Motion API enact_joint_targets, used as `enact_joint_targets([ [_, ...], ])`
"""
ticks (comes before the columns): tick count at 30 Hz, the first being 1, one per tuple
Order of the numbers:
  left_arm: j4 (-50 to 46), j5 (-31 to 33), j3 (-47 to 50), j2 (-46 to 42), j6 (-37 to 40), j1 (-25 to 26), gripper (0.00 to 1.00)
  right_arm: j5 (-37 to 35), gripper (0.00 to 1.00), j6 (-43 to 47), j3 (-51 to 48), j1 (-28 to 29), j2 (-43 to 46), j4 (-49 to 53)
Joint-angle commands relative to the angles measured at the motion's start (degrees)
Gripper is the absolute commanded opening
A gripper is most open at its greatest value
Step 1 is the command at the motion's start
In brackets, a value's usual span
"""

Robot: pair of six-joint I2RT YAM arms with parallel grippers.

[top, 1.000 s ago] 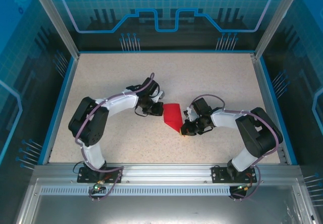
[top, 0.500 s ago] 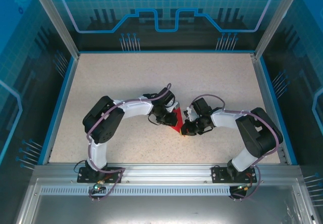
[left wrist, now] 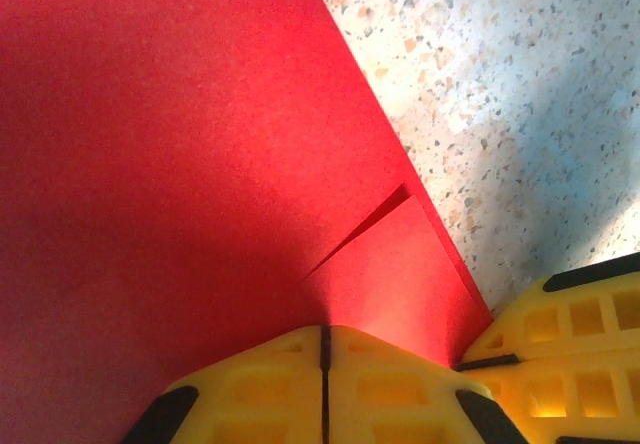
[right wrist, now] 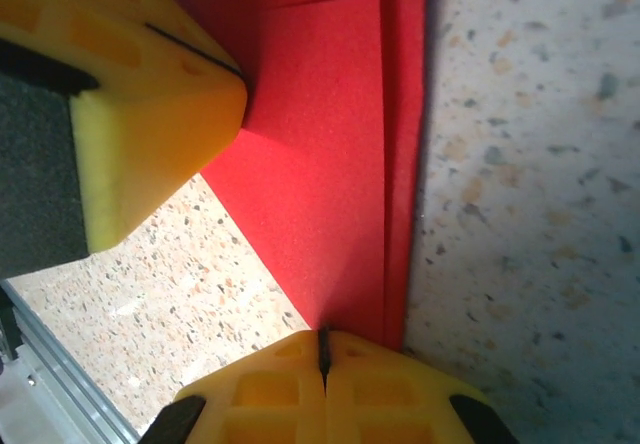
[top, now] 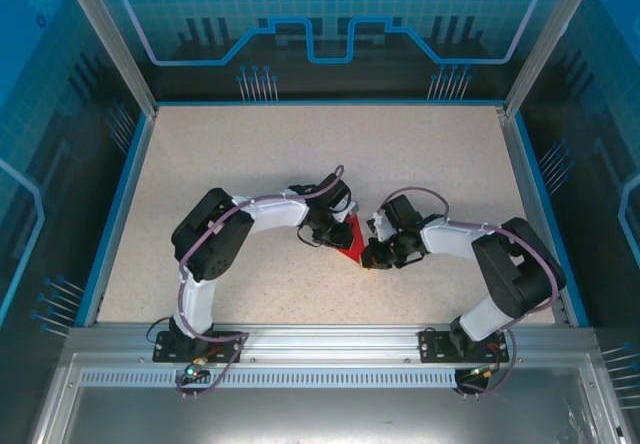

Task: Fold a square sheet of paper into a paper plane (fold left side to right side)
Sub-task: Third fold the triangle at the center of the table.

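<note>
The square sheet of paper (top: pixel 353 236) is bright red and lies folded into a narrow, layered, pointed shape at the table's middle. My left gripper (top: pixel 337 232) is shut, its yellow tips (left wrist: pixel 323 332) resting on top of the red paper (left wrist: pixel 200 164) beside a flap edge. My right gripper (top: pixel 372 255) is also shut, its tips (right wrist: pixel 323 336) set down on the pointed near end of the paper (right wrist: pixel 320 154). Neither pair of jaws has paper between them. The left fingers (right wrist: pixel 150 104) show in the right wrist view, and the right fingers (left wrist: pixel 575 329) show in the left wrist view. The two grippers stand close together.
The speckled tabletop (top: pixel 250 154) stretches free behind and to the left of the arms. A blue rim (top: pixel 115 214) borders it, with clear walls around and an aluminium rail (top: pixel 320 339) along the near edge.
My left arm has swung right, bringing its shut gripper from the paper's left edge onto the paper and covering most of it. The right gripper has stayed on the tip.
</note>
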State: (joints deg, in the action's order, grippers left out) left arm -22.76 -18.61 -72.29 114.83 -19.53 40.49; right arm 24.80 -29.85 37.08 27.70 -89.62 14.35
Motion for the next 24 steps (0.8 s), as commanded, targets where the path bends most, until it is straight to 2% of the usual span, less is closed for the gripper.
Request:
enact_joint_targets([
  [1, -3.22, 7.33, 0.49, 3.43, 0.87, -0.16, 0.06, -5.12, 0.00, -0.30, -3.00, -0.46, 1.12, 8.87],
  [11, -3.12, 8.95, 0.85, 3.23, 1.50, -0.43, 0.05, -5.73, 0.00, -0.58, -5.80, -2.89, 5.92, 10.98],
  [15, -2.81, 7.45, 0.50, 2.20, 1.18, -0.54, 0.05, -5.29, 0.00, 1.19, -5.95, -3.71, 9.16, 12.47],
  [18, -3.20, 4.38, -1.25, -0.35, 1.08, -0.75, 0.10, -6.36, 0.00, 2.86, -4.79, -3.74, 13.50, 13.17],
  [21, -3.78, 2.06, -2.90, -4.05, 0.41, -1.06, 0.17, -7.39, 0.14, 4.94, -3.20, -3.70, 16.60, 13.08],
  [24, -2.59, -0.57, -2.45, -8.83, -1.55, -2.19, 0.22, -8.11, 0.33, 7.46, -1.44, -3.71, 17.81, 11.93],
])
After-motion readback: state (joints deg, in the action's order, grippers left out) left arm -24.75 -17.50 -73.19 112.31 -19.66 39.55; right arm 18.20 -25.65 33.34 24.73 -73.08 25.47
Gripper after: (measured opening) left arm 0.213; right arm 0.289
